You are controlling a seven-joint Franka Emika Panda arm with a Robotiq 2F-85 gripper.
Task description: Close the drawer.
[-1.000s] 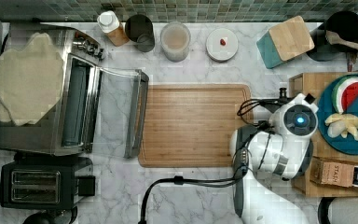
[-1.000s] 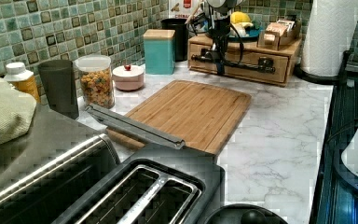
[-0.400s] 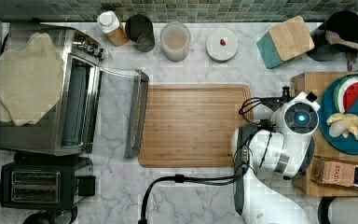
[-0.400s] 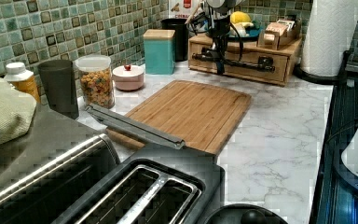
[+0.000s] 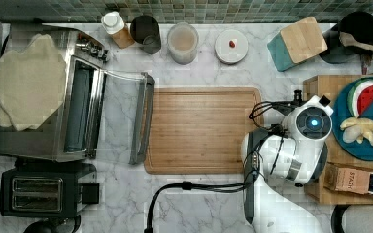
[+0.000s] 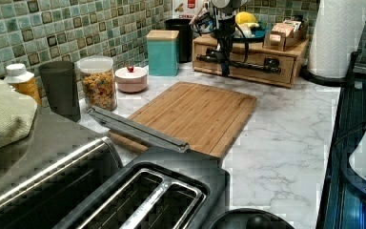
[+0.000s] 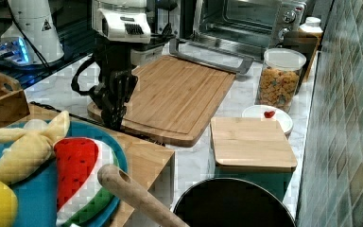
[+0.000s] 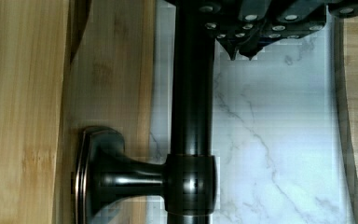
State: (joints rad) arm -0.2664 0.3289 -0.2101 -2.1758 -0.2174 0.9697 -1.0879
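Note:
The drawer [image 6: 246,72] is the front panel of a light wooden box [image 5: 320,85] at the top view's right, and it sits flush or nearly flush with that box. Across it runs a dark bar handle [image 6: 248,63], seen close up in the wrist view as the bar [image 8: 191,116] on its mount against the wood front [image 8: 112,70]. My gripper [image 6: 224,67] points down right against this handle. In the wrist view its fingertips [image 8: 235,52] lie together beside the bar, on the marble side, with nothing between them. The arm's wrist [image 5: 313,121] hides the gripper from above.
A wooden cutting board [image 5: 201,128] lies just in front of the drawer. On the box stand a blue plate of fruit [image 5: 369,141] and tea boxes [image 5: 359,179]. A teal block [image 5: 296,43], jars, a toaster oven with its door open [image 5: 141,116] and a paper towel roll [image 6: 336,38] stand around.
The wrist has shifted slightly towards the box, to the top view's right, with the handle moving in along with it. Nothing else has moved.

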